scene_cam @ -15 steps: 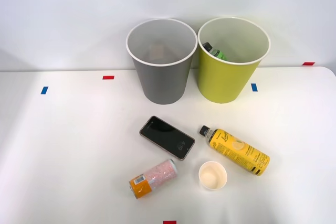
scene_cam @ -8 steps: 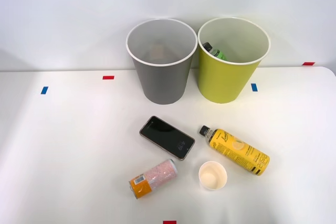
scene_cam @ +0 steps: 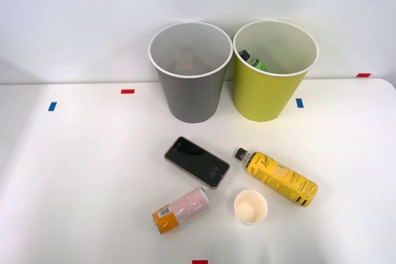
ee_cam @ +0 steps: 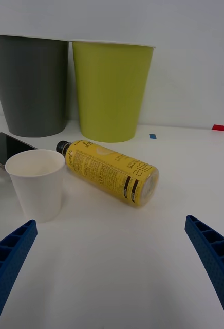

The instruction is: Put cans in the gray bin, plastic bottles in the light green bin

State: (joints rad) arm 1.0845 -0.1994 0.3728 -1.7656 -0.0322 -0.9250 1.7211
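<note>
A white table [scene_cam: 74, 171] is seen carrying everything, with the gray bin [scene_cam: 190, 72] taken here as the landmark. The light green bin [scene_cam: 274, 70] is stood upright just beside it, on its right in the front view, their rims almost touching. Inside the light green bin a green bottle [scene_cam: 252, 61] is partly hidden by the wall, so that little more than its black cap and shoulder can be made out. Something pale is faintly seen at the bottom of the gray bin, but it cannot be identified. In front of the gray bin, a dark phone [scene_cam: 197, 162] is laid flat. The yellow bottle [scene_cam: 277, 177] is laid on its side in front and to the right of the gray bin, cap turned toward the phone. The can [scene_cam: 180, 210] is laid on its side farther in front, beyond the phone, and a white paper cup [scene_cam: 250, 207] is stood upright beside it. The right gripper [ee_cam: 112, 272] is held wide open and empty, its blue fingers [ee_cam: 12, 257] cut off at the picture's corners.
</note>
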